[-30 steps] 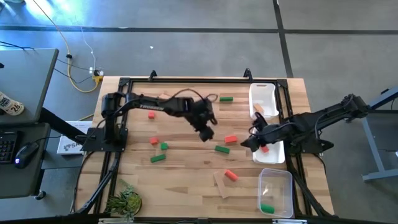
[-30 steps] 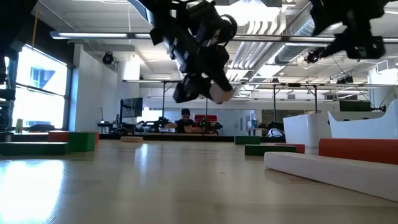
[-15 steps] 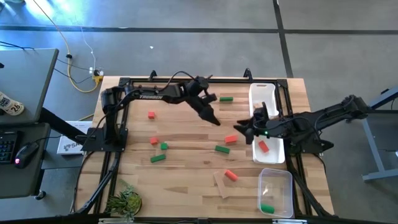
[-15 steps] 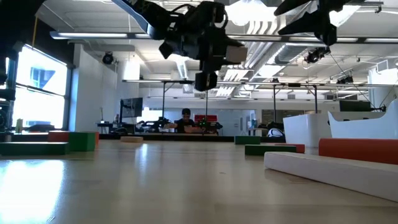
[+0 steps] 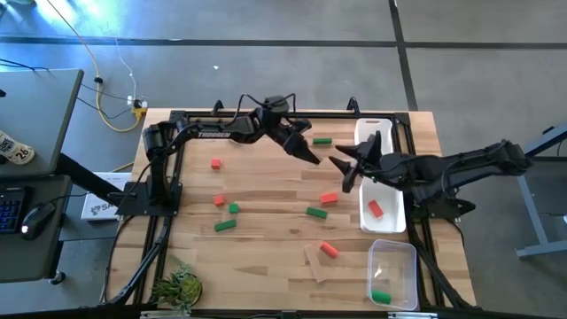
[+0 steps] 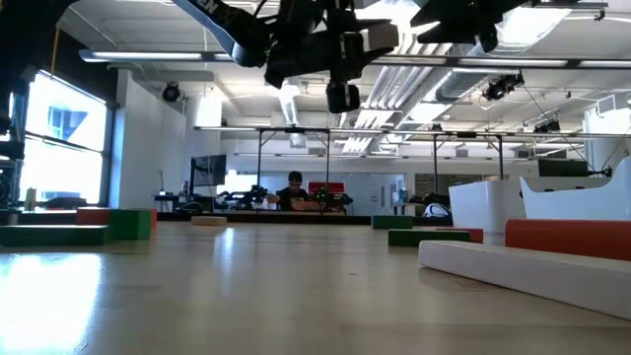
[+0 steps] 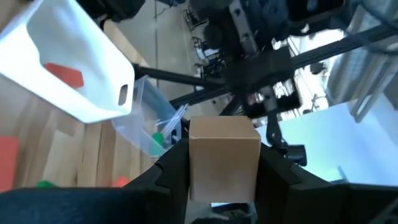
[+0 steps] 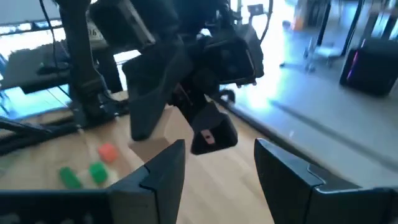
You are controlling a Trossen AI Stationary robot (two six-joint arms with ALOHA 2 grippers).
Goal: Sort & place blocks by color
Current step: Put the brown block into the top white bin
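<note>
The left pincer (image 5: 314, 158), clamped on a tan block (image 7: 224, 158), now sits farther back and rightward than a second ago. The right pincer (image 5: 341, 173) has left the white tray (image 5: 376, 133), facing it with fingers apart.

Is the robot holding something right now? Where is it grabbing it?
Yes. The left end effector pinches a plain tan block by its two opposite sides, up in the air. The right end effector is open and holds nothing.

A block (image 5: 374, 209) lies in the tray (image 5: 387, 219) right of the table's (image 5: 257, 257) middle.
</note>
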